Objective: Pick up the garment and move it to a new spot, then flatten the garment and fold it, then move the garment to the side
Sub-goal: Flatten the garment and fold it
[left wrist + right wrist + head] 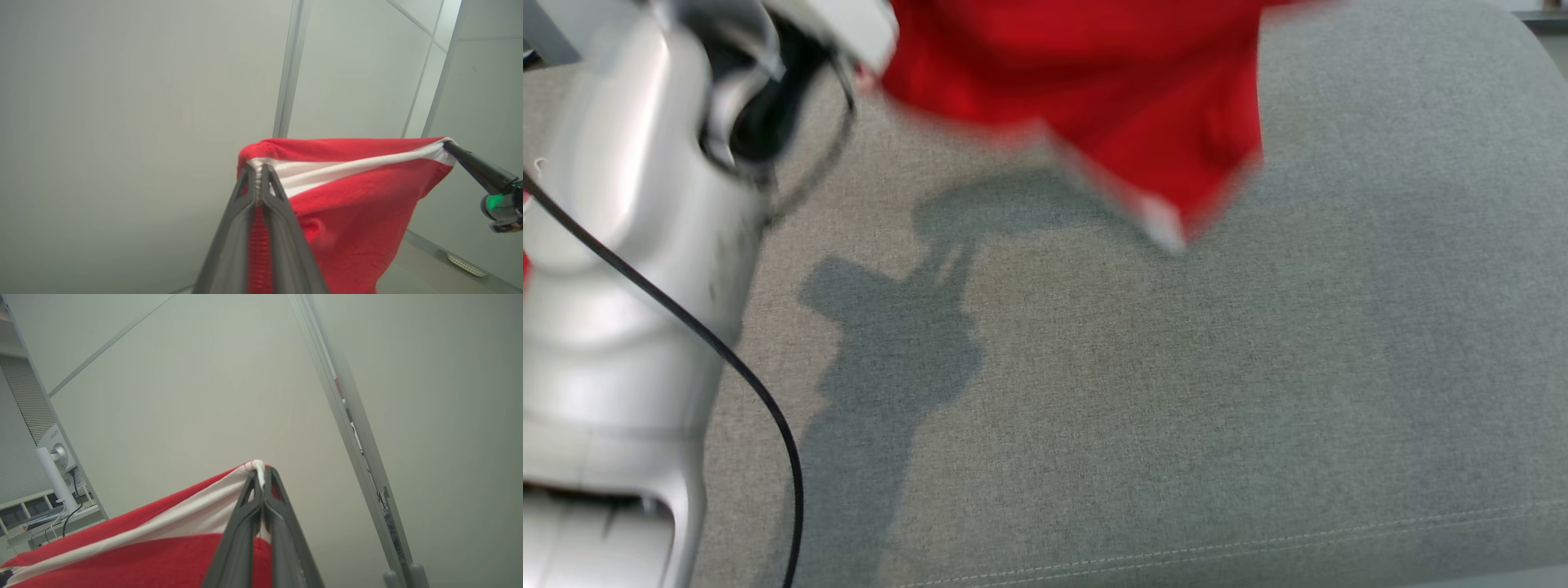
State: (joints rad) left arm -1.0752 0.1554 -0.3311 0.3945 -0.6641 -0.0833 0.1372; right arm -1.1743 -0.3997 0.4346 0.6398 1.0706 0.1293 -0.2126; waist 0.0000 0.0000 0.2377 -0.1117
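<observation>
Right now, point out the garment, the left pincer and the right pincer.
garment (1143, 98), head view, red hanging cloth
left pincer (258, 170), left wrist view, between its tips
right pincer (263, 475), right wrist view, between its tips

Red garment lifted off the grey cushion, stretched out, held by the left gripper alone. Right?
Not alone. The right gripper is also shut on the white-trimmed edge of the red garment, as the right wrist view shows. The rest holds: the left gripper pinches the other end, and the garment hangs above the grey cushion.
</observation>
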